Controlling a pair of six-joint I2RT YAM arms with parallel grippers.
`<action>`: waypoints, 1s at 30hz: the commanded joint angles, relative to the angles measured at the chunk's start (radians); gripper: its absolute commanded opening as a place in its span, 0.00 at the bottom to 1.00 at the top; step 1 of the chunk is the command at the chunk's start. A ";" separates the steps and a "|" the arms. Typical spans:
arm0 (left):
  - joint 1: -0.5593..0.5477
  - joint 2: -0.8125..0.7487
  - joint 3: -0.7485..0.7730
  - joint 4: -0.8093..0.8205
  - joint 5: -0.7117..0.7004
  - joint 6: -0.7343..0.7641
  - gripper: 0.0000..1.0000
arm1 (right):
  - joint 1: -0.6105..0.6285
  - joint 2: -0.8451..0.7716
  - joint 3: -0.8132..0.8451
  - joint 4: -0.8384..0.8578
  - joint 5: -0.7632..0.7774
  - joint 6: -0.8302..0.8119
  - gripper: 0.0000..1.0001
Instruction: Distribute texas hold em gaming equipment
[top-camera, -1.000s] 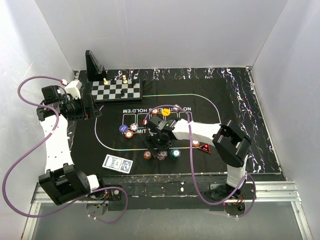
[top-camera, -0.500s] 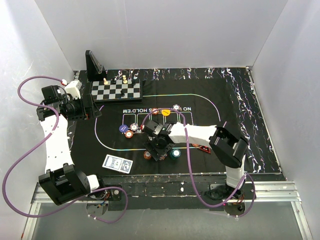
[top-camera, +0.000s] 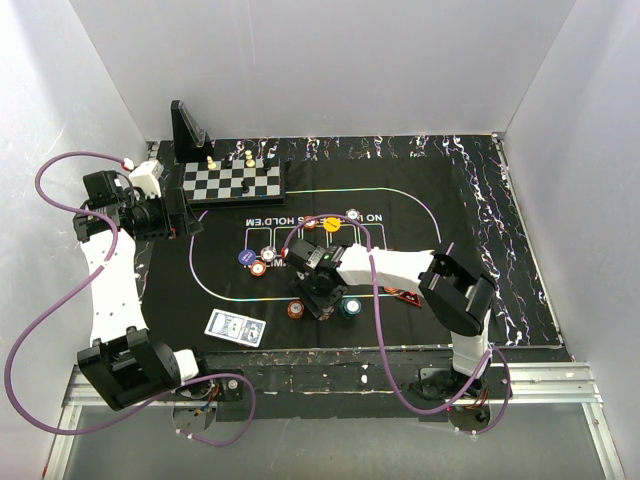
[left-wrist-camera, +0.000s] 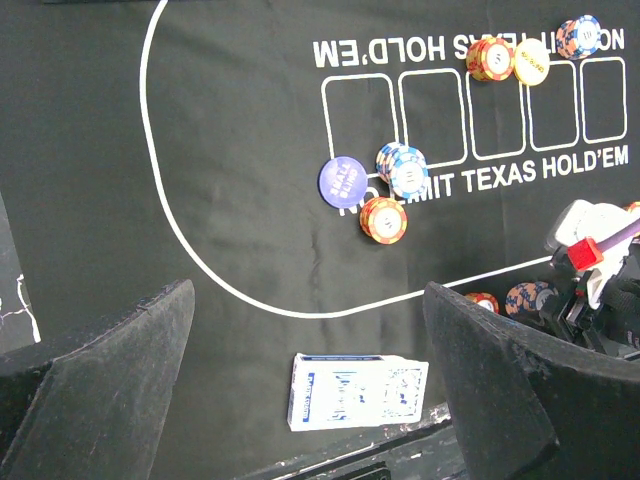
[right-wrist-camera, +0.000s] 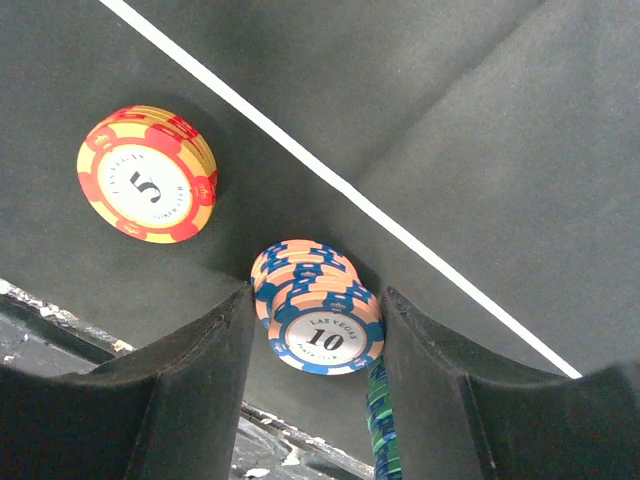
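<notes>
1. The left arm (top-camera: 105, 290) rises along the table's left edge and bends inward at the top. The left gripper (top-camera: 168, 216) hangs beside the left end of the chessboard (top-camera: 232, 181), its jaws spread wide with nothing between them.
2. The deck of cards (top-camera: 235, 327) lies flat at the near edge of the black mat (top-camera: 400, 220). The blue disc (top-camera: 245, 257) lies farther in.
3. The right arm (top-camera: 400, 265) has its elbow raised and its forearm reaching left. The right gripper (top-camera: 320, 300) points down at the mat.
4. Its jaws bracket a slanting blue-and-peach "10" chip stack (right-wrist-camera: 318, 322) beside the white line (right-wrist-camera: 330, 177). The fingers (right-wrist-camera: 170, 390) are right against both sides, but I cannot tell whether they squeeze it.
5. A red-and-yellow "5" stack (right-wrist-camera: 148, 188) sits apart. The teal chip (top-camera: 350, 306) and the red triangular marker (top-camera: 410, 296) lie to the right.
</notes>
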 joint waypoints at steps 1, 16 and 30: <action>0.009 -0.035 0.003 0.009 -0.003 0.005 1.00 | 0.002 -0.022 0.050 -0.019 0.014 -0.005 0.59; 0.007 -0.033 0.005 0.009 0.000 0.001 1.00 | 0.000 0.010 0.034 -0.009 -0.016 0.000 0.64; 0.007 -0.035 0.001 0.012 -0.003 0.005 1.00 | 0.000 0.019 0.056 -0.019 -0.018 0.000 0.49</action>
